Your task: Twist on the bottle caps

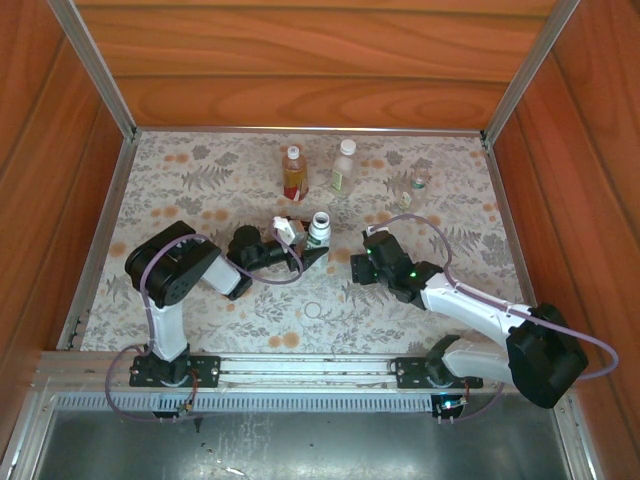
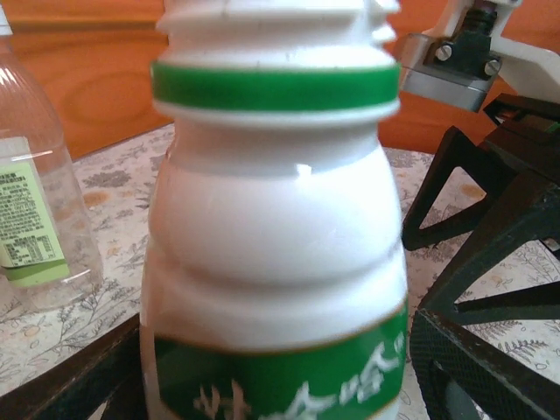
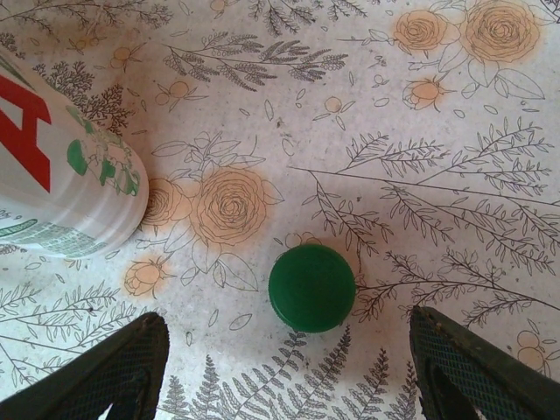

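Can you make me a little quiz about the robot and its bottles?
1. True or false: the right fingers are squeezed shut on the cap.
2. Which bottle stands between the left fingers? A: a blue one. B: the white bottle with a green band. C: a black one.
3. Fill in: the cap lying on the table is coloured ___.
Key: 1 false, they stand apart, one on either side of it. 2 B. 3 green.
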Available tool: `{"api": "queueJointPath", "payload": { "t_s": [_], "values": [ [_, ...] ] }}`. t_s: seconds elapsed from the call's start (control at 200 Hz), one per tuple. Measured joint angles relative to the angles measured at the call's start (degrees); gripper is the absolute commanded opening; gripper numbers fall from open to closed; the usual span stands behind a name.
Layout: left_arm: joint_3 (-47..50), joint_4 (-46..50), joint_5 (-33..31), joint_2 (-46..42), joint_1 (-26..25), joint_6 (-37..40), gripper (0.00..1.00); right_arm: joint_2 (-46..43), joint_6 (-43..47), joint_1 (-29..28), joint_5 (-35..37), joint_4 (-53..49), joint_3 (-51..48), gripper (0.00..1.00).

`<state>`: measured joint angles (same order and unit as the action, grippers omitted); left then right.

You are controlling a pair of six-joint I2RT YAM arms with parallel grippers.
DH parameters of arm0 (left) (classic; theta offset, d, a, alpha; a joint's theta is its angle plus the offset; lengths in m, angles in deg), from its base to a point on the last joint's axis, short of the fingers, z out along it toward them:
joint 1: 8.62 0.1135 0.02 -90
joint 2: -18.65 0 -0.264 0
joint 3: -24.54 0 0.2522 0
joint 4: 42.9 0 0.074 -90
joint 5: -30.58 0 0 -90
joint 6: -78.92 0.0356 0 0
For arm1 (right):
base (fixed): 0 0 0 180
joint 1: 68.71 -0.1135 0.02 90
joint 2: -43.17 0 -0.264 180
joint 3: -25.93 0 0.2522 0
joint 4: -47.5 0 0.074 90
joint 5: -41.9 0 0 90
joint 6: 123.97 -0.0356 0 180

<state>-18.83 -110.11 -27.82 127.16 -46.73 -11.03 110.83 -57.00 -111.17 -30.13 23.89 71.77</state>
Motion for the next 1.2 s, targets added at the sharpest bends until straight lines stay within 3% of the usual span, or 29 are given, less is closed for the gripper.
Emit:
{"api": "queueJointPath", "payload": {
  "t_s": [0.445,0.649,0.859,1.084,1.199],
  "values": [
    [-1.5,0.0,0.2,-0.1,0.0,-0.6,0.73,0.6,-0.8,0.0,-0.2,0.0,0.0,0.77],
    [-2.0,0.0,0.5,-0.1,0.0,-1.4,0.58,0.9,-1.1,0.0,-0.2,0.0,0.0,0.76],
    [-2.0,0.0,1.3,-0.1,0.0,-1.5,0.53,0.9,-1.1,0.0,-0.2,0.0,0.0,0.77],
    [-2.0,0.0,1.4,-0.1,0.0,-1.4,0.53,2.6,-1.6,0.1,-0.2,0.2,0.1,0.76],
    [-2.0,0.0,1.5,-0.1,0.0,-1.4,0.53,7.7,-1.6,0.1,-0.1,-0.5,1.5,0.7]
  ]
}}
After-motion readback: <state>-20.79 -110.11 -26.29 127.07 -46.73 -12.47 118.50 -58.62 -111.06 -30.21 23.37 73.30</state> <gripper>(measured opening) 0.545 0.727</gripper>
